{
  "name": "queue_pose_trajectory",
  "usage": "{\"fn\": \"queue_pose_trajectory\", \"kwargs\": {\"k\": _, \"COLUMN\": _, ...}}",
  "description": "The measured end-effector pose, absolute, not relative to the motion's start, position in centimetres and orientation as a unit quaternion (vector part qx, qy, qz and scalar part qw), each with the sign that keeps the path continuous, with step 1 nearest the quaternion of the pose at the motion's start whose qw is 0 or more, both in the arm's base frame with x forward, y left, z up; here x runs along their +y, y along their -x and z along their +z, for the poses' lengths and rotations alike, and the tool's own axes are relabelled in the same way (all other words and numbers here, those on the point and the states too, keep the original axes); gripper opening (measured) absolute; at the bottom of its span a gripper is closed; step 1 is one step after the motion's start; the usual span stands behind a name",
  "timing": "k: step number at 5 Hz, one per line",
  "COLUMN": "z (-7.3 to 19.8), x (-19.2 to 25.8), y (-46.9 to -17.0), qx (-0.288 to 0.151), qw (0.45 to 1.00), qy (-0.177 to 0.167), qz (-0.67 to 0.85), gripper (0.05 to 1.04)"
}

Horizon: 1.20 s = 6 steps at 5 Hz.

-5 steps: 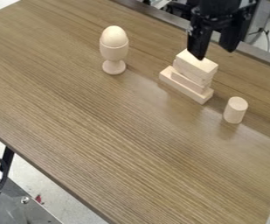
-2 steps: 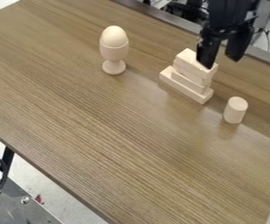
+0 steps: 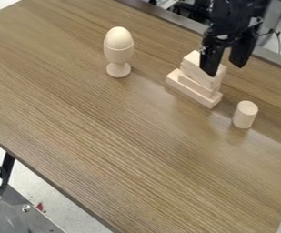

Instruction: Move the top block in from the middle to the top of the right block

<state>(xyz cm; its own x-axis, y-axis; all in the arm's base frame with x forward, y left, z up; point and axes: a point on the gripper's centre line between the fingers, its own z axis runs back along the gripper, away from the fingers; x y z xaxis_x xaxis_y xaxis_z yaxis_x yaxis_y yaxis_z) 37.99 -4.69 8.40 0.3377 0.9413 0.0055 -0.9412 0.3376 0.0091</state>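
Tool (image 3: 224,68) just dipped slightly left in upper right, fingers apart by top block (image 3: 193,68), grasp probably next tbh

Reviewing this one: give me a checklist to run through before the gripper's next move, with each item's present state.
1. Gripper open, fingers apart: ok.
2. Top block resting on the middle stack: ok.
3. Fingers lined up on both sides of the top block: cannot tell; one overlaps it in the view, but the depth is unclear.
4. Middle block lying on the bottom block: ok.
5. Cylinder at the right upright, its flat top bare for placing: ok.
6. Egg-topped cup apart from the stack and the cylinder: ok.
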Motion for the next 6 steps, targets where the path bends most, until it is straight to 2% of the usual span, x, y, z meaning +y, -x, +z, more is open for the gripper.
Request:
{"fn": "queue_pose_trajectory", "kwargs": {"k": 2, "z": 8.0, "x": -3.4, "y": -38.3, "qx": 0.0, "qw": 0.809, "qy": 0.008, "qz": 0.587, "gripper": 1.001}}
{"fn": "queue_pose_trajectory", "kwargs": {"k": 3, "z": 7.9, "x": -3.1, "y": -38.5, "qx": 0.0, "qw": 0.804, "qy": 0.019, "qz": 0.594, "gripper": 0.971}}
{"fn": "queue_pose_trajectory", "kwargs": {"k": 4, "z": 7.7, "x": -2.9, "y": -38.4, "qx": 0.0, "qw": 0.803, "qy": 0.019, "qz": 0.595, "gripper": 0.684}}
{"fn": "queue_pose_trajectory", "kwargs": {"k": 5, "z": 7.7, "x": -3.4, "y": -38.4, "qx": 0.003, "qw": 0.808, "qy": 0.022, "qz": 0.589, "gripper": 0.495}}
{"fn": "queue_pose_trajectory", "kwargs": {"k": 6, "z": 8.1, "x": -4.0, "y": -38.5, "qx": 0.003, "qw": 0.819, "qy": 0.033, "qz": 0.573, "gripper": 0.494}}
